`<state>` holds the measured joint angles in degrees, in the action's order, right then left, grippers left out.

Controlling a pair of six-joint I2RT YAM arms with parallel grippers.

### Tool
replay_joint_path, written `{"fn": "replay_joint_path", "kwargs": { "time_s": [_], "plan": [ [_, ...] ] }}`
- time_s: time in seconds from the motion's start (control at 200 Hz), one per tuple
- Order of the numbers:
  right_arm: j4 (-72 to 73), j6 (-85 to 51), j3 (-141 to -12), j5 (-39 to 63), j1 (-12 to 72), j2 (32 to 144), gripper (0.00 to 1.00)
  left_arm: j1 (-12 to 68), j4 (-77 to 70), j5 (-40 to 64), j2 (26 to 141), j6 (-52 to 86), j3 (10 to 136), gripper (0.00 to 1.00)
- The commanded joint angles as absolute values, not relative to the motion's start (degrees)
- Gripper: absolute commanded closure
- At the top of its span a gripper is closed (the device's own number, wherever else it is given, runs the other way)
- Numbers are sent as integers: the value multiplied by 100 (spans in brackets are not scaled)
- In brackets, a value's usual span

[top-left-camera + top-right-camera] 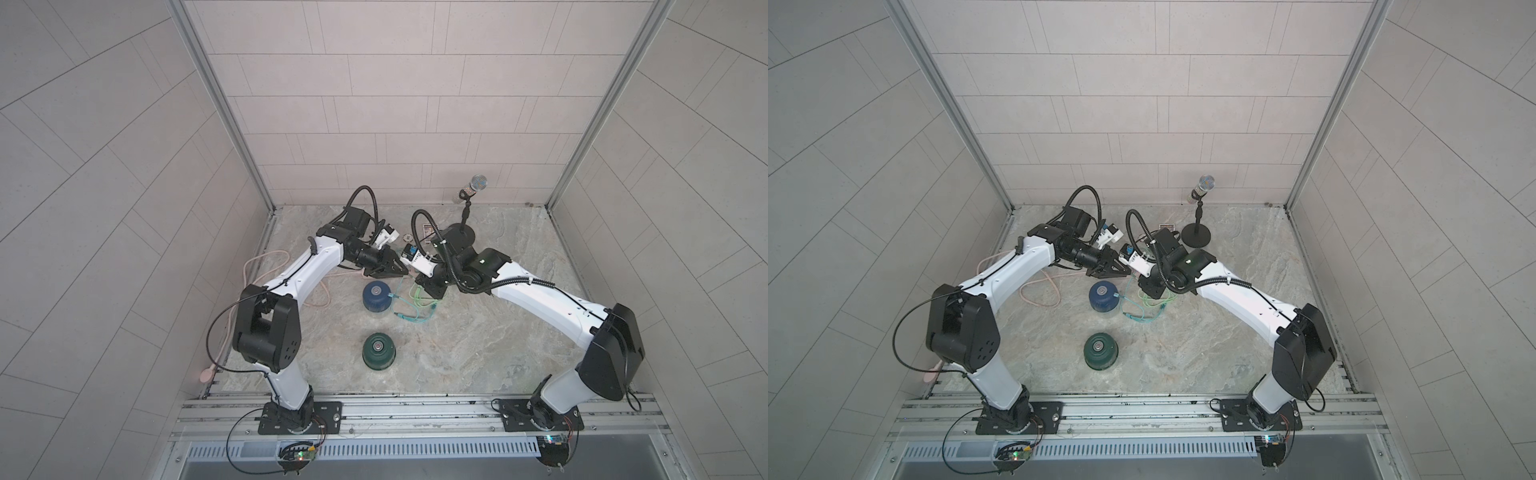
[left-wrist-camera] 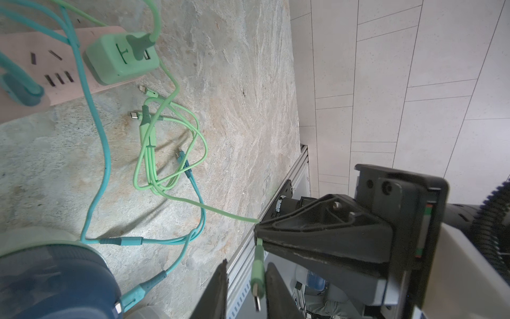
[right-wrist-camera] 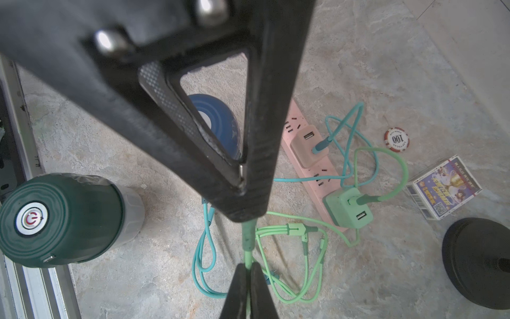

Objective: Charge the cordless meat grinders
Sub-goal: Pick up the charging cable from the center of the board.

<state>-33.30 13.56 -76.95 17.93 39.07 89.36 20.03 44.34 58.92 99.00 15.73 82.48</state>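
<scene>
Grinders number two: blue grinder (image 1: 376,296) mid-table with one teal cable (image 2: 99,138) at its side, green grinder (image 1: 378,350) nearer the arm bases. One light green cable (image 3: 247,243) is pinched by the right gripper (image 3: 245,268). The left gripper (image 2: 248,262) stands narrow around its plug (image 2: 258,276), with a gap on one side.

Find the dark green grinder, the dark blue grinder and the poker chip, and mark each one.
dark green grinder (image 1: 378,345): in a top view, on its silver centre button.
dark blue grinder (image 1: 376,291): in a top view, on its silver centre button.
poker chip (image 3: 396,139): in the right wrist view, on its white centre.
</scene>
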Motion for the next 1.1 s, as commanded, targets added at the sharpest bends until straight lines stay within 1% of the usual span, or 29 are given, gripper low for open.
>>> {"fn": "replay_joint_path", "kwargs": {
  "time_s": [0.0, 0.15, 0.225, 0.31, 0.56, 0.635, 1.096],
  "plan": [
    [-3462, 1540, -7862, 1803, 3964, 9022, 93, 2021, 4620, 5951, 9999, 1414, 8459, 76],
    [-3463, 1627, -7900, 1820, 3964, 9068, 93, 2021, 4728, 5985, 10072, 1349, 8516, 82],
    [-3458, 1660, -7910, 1838, 3964, 9087, 93, 2021, 4733, 6024, 10084, 1348, 8525, 89],
    [-3421, 1686, -7910, 1874, 3964, 9105, 92, 2021, 4755, 6038, 10099, 1342, 8551, 91],
    [-3432, 1753, -8035, 1884, 3964, 9229, 75, 2015, 4756, 6160, 10112, 1337, 8545, 93],
    [-3324, 1778, -7999, 1858, 3964, 9194, 73, 2013, 4770, 6161, 10125, 1336, 8528, 93],
    [-2878, 1864, -7883, 2038, 3951, 9236, 78, 2005, 4781, 6225, 10072, 1326, 8455, 93]
  ]
}}
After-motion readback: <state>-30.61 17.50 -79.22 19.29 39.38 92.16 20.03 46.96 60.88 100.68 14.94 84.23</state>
